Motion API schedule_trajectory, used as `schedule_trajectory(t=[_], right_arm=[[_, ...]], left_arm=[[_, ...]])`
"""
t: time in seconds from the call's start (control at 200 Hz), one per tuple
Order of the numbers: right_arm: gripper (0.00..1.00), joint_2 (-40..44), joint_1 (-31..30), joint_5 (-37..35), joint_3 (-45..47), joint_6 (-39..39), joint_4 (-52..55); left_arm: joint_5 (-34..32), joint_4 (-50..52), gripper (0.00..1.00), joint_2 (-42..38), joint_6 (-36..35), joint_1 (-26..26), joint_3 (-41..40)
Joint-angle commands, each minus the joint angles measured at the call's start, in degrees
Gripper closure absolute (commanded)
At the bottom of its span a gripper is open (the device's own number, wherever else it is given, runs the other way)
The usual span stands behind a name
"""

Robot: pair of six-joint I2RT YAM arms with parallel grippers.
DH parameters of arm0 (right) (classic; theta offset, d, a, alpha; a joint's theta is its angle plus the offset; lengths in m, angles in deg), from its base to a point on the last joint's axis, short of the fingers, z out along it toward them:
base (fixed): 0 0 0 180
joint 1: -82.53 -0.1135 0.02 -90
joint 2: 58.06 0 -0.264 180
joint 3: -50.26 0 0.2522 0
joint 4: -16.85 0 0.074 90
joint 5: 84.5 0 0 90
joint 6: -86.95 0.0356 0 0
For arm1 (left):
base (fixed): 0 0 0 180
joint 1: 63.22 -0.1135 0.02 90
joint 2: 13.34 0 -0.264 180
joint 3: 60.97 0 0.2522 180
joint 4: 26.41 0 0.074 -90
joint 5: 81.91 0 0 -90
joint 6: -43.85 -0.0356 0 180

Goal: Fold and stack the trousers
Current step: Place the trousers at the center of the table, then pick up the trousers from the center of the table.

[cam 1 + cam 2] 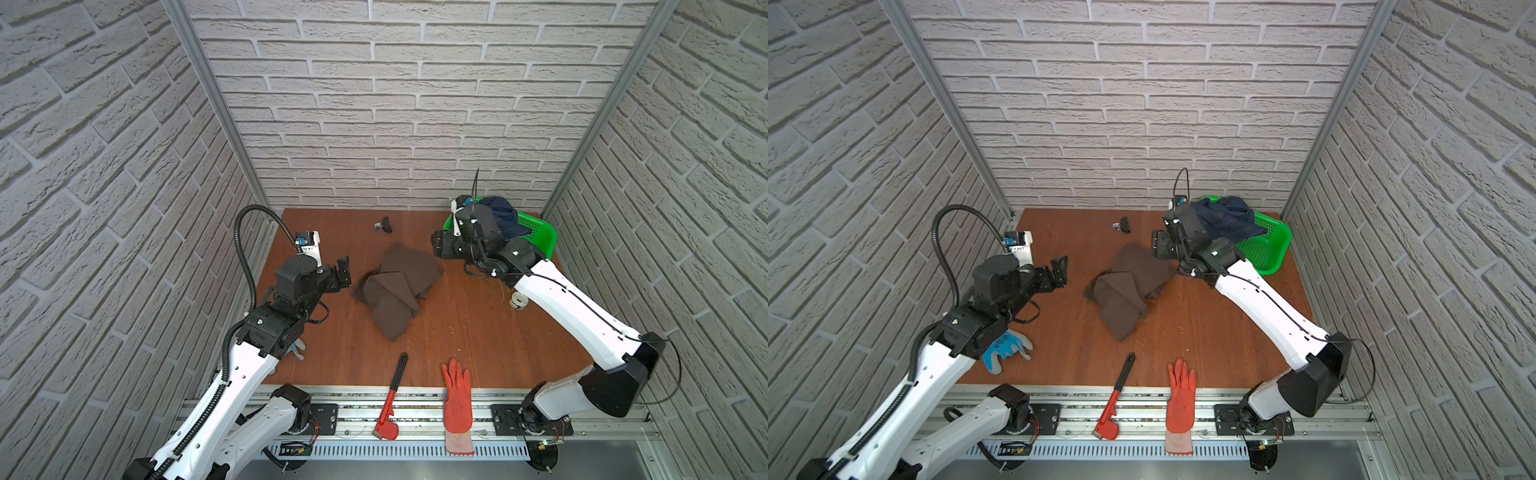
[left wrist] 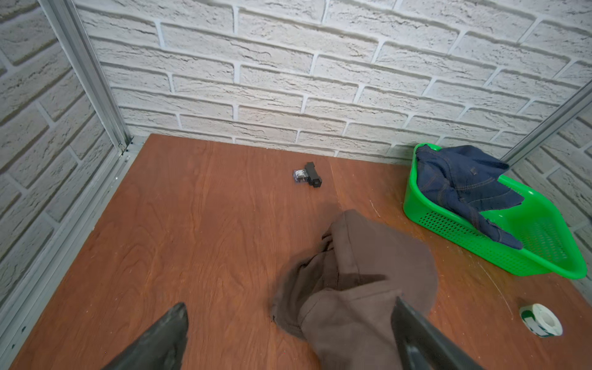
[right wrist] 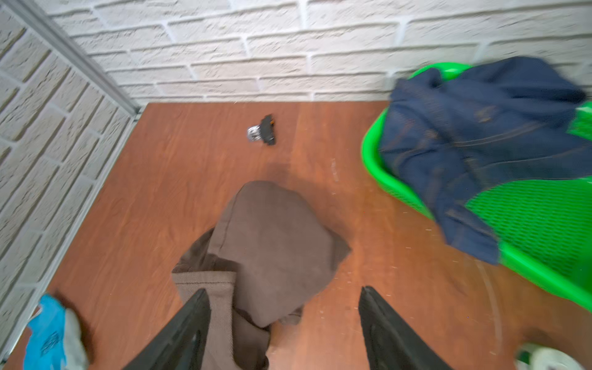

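Your left arm [image 1: 245,374] and right arm [image 1: 569,307] have white shells and black joints. A ribbed black conduit [image 1: 241,249] follows the left one; your left gripper [image 1: 344,272] is black.

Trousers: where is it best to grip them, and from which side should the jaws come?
Probably the hemmed leg end, from above on the robot's left side: its stitched edge lies exposed and flat on top of the trousers, while the rest is bunched in folds.

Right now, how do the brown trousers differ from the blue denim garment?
The brown trousers lie bunched on the table; the denim garment hangs over the green basket's rim. The trousers are plain; the denim shows stitched seams. Both are crumpled cloth.
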Motion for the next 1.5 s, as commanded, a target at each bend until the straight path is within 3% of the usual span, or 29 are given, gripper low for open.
schedule_trajectory(t=[0.0,0.375,0.605,0.835,0.89,0.92,0.945,1.035,1.085,1.225,1.33,1.495], right_arm=[[0.26,1.66,-0.12,-4.54,1.65,-1.06,4.38],[0.32,-3.02,-2.16,7.6,11.27,4.95,3.55],[0.3,-11.59,-13.49,8.11,9.58,2.85,1.06],[0.28,-21.7,-14.99,6.55,1.58,1.55,2.38],[0.34,-24.2,-14.9,4.17,-1.59,1.54,4.5],[0.41,-25.1,-14.81,3.55,-2.99,1.13,5.42],[0.56,-25.76,-14.72,3.27,-4.63,0.69,6.32],[0.84,-24.75,-14.71,2.77,-7.1,-0.56,6.73],[0.93,-22.78,-14.71,2.62,-8.3,-1.43,7.07],[0.94,-13.5,-14.69,1.3,-9.66,-4.15,7.74],[0.93,-5.36,-14.64,-1.79,-5.68,-5.64,4.89],[0.94,-0.69,-13.92,-7.21,-4.35,-5.1,10.22]], left_arm=[[1.63,1.0,0.02,2.13,1.68,-0.29,-0.66],[13.36,0.9,0.02,14.27,8.87,-0.89,-4.43],[15.18,0.43,0.02,10.68,12.52,-4.55,-10.89],[15.75,3.1,0.02,6.72,12.39,-8.31,-11.83],[15.87,3.5,0.02,6.37,12.28,-8.63,-11.87],[15.94,3.59,0.02,6.24,12.24,-8.81,-11.91],[16.13,3.68,0.02,6.09,12.17,-8.86,-12.04],[16.62,3.68,0.02,5.86,12.07,-9.08,-12.28],[17.13,3.61,0.02,5.92,11.69,-9.08,-12.34],[19.46,2.4,0.02,7.48,10.88,-9.09,-12.37],[21.33,1.12,0.02,10.27,10.61,-9.08,-12.32],[21.91,-1.67,0.02,15.2,10.98,-9.17,-12.03]])
